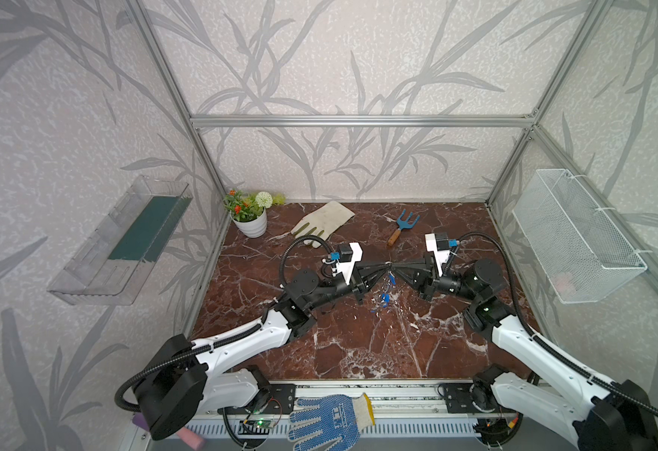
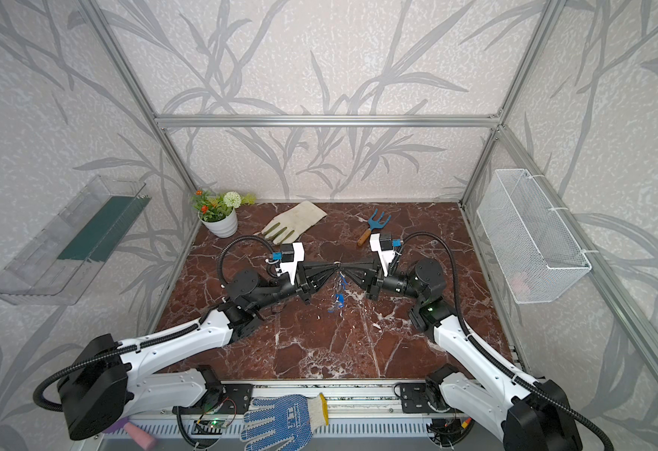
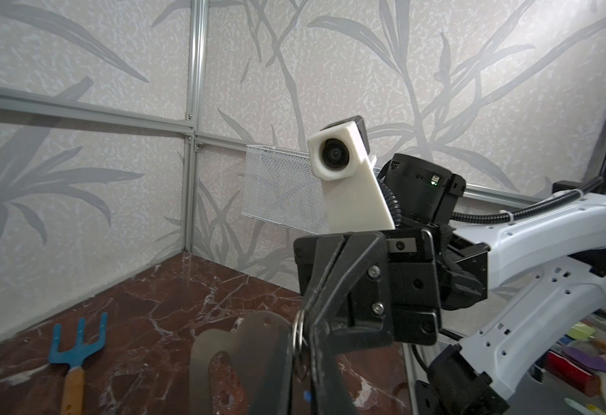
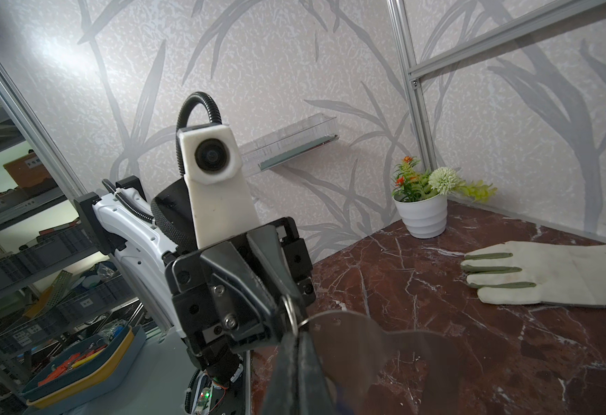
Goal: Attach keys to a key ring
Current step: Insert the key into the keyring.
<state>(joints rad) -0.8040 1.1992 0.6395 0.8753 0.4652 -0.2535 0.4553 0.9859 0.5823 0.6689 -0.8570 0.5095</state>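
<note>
Keys, blue tags, are gathered beneath the key ring, held above the table where left gripper and right gripper are set tip to tip. The right's fingers are pressed together at a wire ring by its edge; the left's are closed at it too. Threading is judged under way: a fine feed through an edge hole is called for.

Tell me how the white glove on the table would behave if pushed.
The white glove lies flat and limp, so probably floppy and light. Pushed, it would likely bunch rather than roll. On the glossy table it may slide.
</note>
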